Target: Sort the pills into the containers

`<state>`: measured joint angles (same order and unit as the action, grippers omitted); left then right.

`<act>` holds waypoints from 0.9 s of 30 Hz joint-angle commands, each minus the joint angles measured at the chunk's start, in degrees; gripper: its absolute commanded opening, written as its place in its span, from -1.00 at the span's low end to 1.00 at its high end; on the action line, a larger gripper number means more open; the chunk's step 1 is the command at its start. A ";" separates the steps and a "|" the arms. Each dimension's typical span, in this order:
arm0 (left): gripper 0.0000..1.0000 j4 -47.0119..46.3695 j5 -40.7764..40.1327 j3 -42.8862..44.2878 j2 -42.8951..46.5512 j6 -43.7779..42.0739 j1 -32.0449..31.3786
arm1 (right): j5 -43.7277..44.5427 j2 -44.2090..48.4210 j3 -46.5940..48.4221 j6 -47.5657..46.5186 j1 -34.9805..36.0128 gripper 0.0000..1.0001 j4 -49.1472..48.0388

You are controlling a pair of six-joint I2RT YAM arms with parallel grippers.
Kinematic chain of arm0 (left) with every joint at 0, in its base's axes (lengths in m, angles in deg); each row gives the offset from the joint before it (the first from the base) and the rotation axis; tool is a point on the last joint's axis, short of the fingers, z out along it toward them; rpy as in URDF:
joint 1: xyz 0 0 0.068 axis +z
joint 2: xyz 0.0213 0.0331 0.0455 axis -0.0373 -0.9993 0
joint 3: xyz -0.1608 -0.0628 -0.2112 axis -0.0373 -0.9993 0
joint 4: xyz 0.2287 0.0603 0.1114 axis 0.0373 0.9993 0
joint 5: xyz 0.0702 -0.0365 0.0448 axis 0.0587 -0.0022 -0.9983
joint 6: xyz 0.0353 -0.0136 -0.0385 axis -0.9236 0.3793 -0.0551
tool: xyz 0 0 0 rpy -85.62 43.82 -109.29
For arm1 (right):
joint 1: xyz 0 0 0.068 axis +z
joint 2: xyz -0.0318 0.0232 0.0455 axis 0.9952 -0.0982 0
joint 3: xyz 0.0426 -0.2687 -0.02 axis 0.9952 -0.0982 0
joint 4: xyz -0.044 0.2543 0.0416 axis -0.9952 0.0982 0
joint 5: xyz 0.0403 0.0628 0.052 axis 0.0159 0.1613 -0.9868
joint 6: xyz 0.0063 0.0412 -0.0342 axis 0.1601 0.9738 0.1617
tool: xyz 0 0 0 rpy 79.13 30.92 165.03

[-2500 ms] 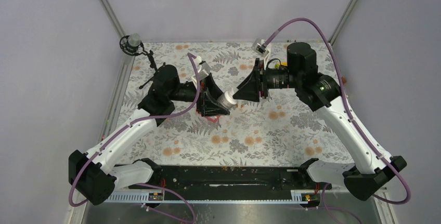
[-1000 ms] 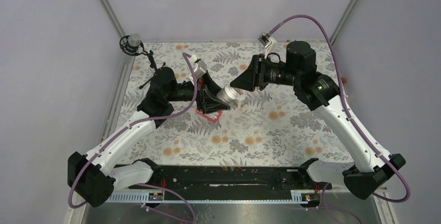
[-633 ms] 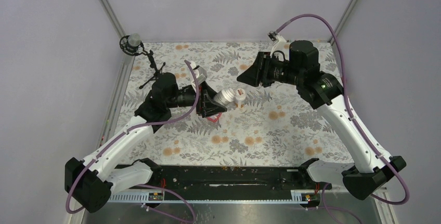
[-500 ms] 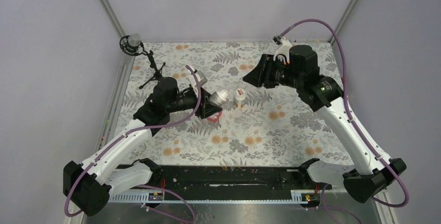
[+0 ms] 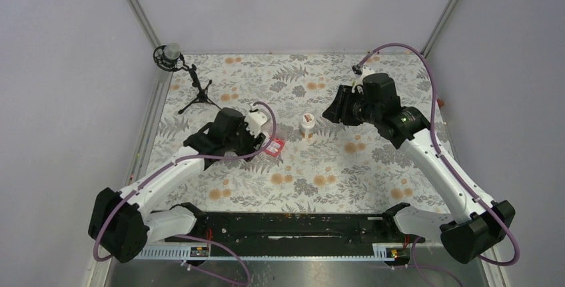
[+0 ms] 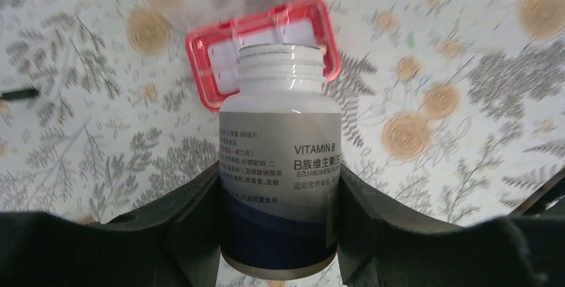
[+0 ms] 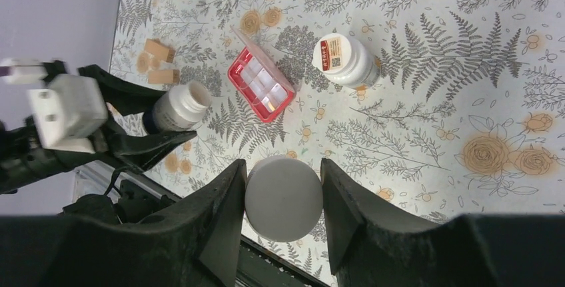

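The red-pink pill tray (image 6: 263, 44) lies on the flowered cloth with its clear lid open; it also shows as the tray (image 5: 276, 144) and the tray (image 7: 261, 86). My left gripper (image 6: 280, 180) is shut on an uncapped white "VITAMIN B" bottle (image 6: 283, 94), whose open mouth points at the tray just above it. My right gripper (image 7: 283, 200) is shut on that bottle's white cap (image 7: 283, 197) and hovers right of the tray as the right gripper (image 5: 334, 110). No pills show in any view.
A second white bottle (image 5: 307, 124), capped, stands upright between the two grippers, right of the tray. Two small tan blocks (image 7: 160, 50) lie on the cloth beyond the left arm. A microphone on a small tripod (image 5: 192, 87) stands at the back left corner.
The right gripper came away from the bottle with the cap and drew back to the right. The left arm swung down and back, carrying the open bottle over the tray.
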<state>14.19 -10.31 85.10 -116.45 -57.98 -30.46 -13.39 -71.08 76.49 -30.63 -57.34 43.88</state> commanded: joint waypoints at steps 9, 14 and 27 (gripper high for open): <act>-1.00 6.64 -5.06 5.83 -11.87 -3.61 0.08 | 3.32 1.22 -0.27 -0.76 -1.83 -0.21 -1.87; -1.00 6.73 -5.28 6.64 -14.45 -3.63 0.11 | 3.33 1.53 -0.89 -1.19 -2.62 -0.21 -1.85; -1.00 8.73 -5.60 10.51 -21.26 -1.55 -0.26 | 2.65 1.51 -1.95 -1.39 -4.23 -0.21 -1.98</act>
<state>22.93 -14.59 92.09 -136.47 -60.45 -30.48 -11.64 -70.58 74.98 -31.22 -60.92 43.42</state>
